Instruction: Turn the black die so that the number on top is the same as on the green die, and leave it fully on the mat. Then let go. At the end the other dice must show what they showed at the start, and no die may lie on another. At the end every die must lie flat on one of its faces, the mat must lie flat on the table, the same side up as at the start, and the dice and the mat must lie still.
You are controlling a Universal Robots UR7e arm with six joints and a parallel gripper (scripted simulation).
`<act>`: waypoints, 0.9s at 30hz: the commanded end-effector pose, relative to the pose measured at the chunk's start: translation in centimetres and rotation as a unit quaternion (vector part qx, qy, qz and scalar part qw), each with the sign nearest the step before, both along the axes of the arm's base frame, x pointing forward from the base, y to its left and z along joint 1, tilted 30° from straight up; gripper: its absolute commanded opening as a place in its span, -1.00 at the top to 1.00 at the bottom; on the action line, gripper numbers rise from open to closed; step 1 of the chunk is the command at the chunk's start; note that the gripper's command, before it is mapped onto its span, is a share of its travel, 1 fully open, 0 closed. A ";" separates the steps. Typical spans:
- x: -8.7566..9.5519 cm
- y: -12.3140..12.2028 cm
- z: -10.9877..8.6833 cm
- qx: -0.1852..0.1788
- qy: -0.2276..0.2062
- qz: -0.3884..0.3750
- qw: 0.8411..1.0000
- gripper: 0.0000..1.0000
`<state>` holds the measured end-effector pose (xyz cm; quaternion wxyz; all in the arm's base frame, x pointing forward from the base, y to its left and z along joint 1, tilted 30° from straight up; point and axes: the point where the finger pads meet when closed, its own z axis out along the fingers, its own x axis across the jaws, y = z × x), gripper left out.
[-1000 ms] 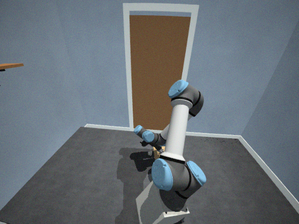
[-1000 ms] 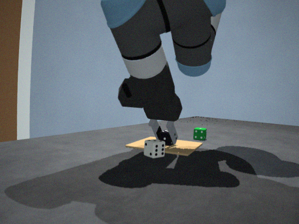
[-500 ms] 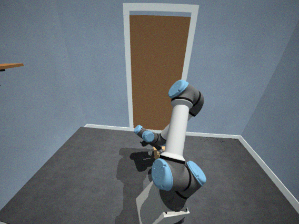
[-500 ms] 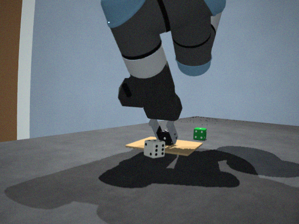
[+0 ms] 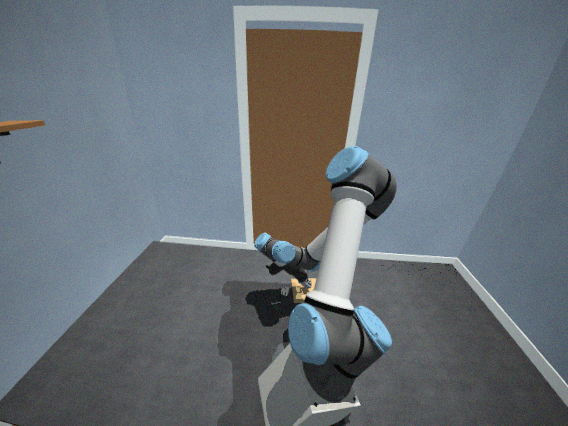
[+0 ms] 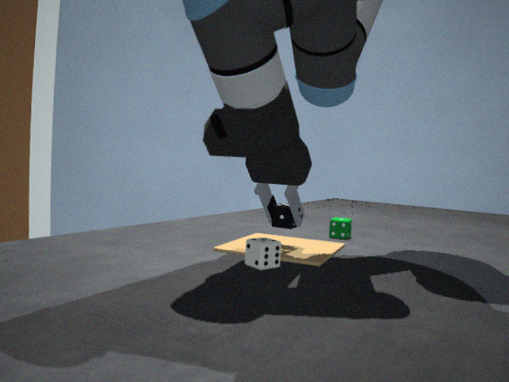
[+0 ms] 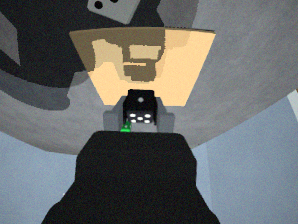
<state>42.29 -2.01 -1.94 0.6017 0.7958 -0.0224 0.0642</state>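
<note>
While the gripper (image 5: 307,284) (image 6: 285,220) (image 7: 140,104) grasps the black die (image 6: 281,216) (image 7: 140,102) above the mat (image 5: 298,300) (image 6: 237,244) (image 7: 187,65), turning is the step in hand.
The green die's (image 6: 340,229) (image 7: 125,128) top looks like a one; the black die's one faces sideways, so roll it upward before lowering.

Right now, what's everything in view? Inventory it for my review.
black die: one, black, held above the mat
mat: one, tan, on the grey surface
white die: one, white, beside the mat
green die: one, green, beyond the mat in the exterior view
grey surface: one, grey, underneath
door: one, brown, white-framed, far wall
board: one, orange-brown, left edge, top view
arm: one, grey, black, blue, overhead
gripper: one, black, grey fingers, shut on the black die
</note>
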 end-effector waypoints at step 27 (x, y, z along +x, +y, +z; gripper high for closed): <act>-0.5 2.2 3.8 -0.001 -0.001 -0.002 1.000 -0.14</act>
